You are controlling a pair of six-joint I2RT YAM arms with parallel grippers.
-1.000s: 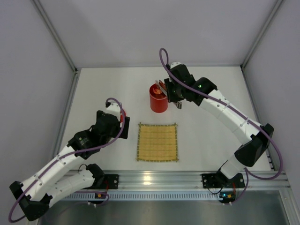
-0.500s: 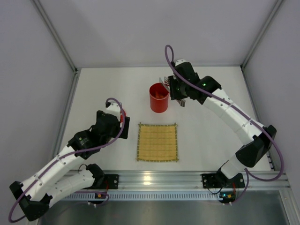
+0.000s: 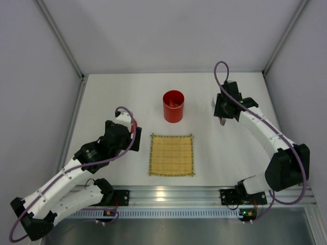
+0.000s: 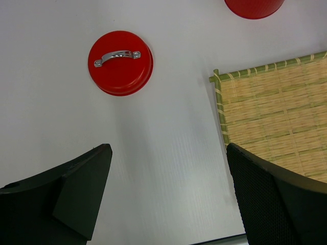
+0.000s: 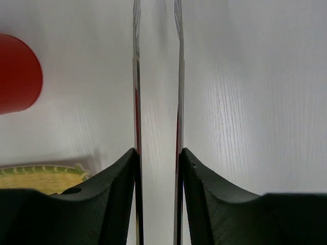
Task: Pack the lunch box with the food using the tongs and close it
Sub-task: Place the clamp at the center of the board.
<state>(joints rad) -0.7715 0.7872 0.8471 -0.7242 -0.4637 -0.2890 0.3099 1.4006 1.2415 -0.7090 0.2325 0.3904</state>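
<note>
Looks packed — food (image 3: 173,101) inside open lunch box (image 3: 173,113); lacks lid (image 4: 120,62), lying left. Clamps tongs (image 5: 136,76) in right gripper (image 5: 158,153); spreads left gripper (image 4: 167,148) wide.

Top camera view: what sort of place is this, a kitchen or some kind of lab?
Likely a robot lab test cell, not a kitchen: a white table boxed in by plain grey walls, two arms bolted to a metal rail, with a lunch box and mat staged.
</note>
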